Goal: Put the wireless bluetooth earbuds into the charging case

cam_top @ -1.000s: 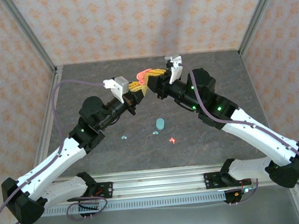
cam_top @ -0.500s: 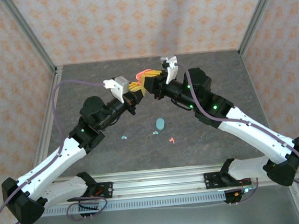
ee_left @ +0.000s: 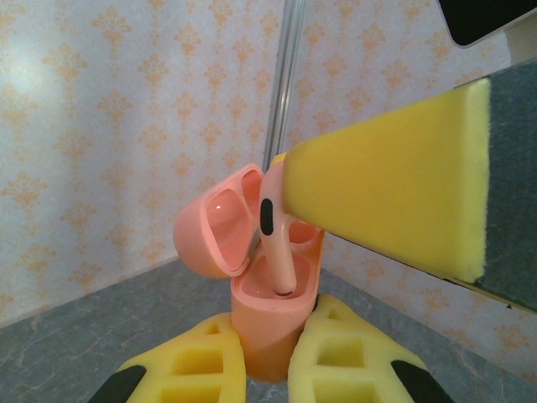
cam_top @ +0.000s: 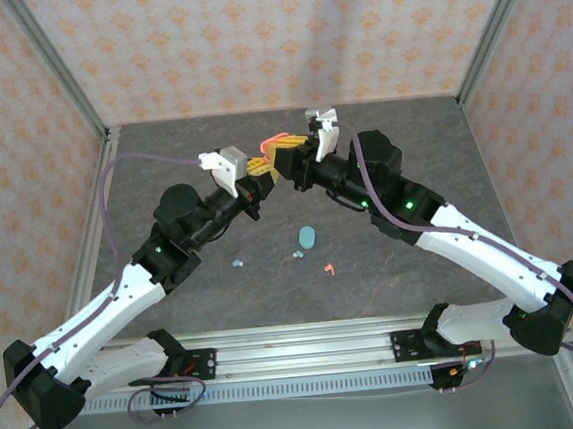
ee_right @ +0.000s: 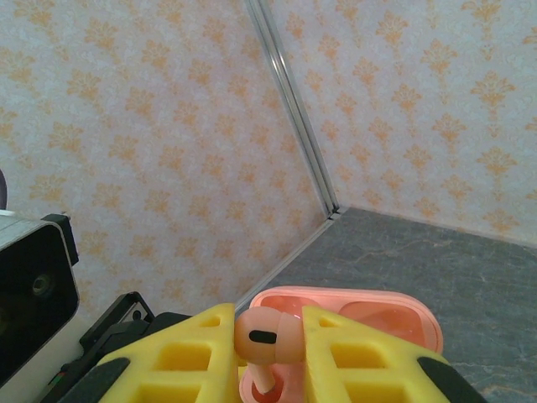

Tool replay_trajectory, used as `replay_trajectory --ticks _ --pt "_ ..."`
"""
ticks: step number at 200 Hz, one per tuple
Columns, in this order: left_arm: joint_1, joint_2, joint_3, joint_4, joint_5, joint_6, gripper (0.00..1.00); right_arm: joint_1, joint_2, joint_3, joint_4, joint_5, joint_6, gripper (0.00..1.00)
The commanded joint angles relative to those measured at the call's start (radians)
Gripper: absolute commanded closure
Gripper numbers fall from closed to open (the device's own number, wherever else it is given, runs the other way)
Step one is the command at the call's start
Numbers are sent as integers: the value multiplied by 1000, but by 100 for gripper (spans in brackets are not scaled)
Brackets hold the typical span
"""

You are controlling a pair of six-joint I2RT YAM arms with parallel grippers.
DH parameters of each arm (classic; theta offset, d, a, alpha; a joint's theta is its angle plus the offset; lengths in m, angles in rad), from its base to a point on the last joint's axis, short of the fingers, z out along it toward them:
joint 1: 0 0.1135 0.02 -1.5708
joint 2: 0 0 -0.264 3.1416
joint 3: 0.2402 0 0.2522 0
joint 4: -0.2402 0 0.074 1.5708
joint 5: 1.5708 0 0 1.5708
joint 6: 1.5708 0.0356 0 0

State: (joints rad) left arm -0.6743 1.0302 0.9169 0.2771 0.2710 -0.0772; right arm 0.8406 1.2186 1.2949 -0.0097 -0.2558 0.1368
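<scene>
Partly, right fingers (ee_left: 386, 201) hide the coral earbud (ee_left: 277, 243).

Left arm (cam_top: 105, 316) and right arm (cam_top: 481, 253) wore white shells between black joint housings, on black bases (cam_top: 35, 382) bolted to a silver rail (cam_top: 298, 349) along the bench's near edge. A purple cable (cam_top: 146, 158) trailed each. Green lights (cam_top: 407, 207) dotted the right arm's joints. Left gripper (ee_left: 268, 336) and right gripper (ee_right: 268, 323) had yellow pocketed fingers (ee_left: 340, 361), black at the base.
</scene>
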Motion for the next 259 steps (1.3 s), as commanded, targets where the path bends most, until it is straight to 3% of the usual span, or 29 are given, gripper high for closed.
replay_trajectory --ticks 1,145,259 --pt "-10 -6 11 42 13 13 100 0 17 -4 11 0 -6 77" --pt "-11 6 27 42 16 11 100 0 36 -9 -51 -4 -14 77" --pt "-11 -4 28 46 5 19 100 0 1 -72 -70 3 3 71"
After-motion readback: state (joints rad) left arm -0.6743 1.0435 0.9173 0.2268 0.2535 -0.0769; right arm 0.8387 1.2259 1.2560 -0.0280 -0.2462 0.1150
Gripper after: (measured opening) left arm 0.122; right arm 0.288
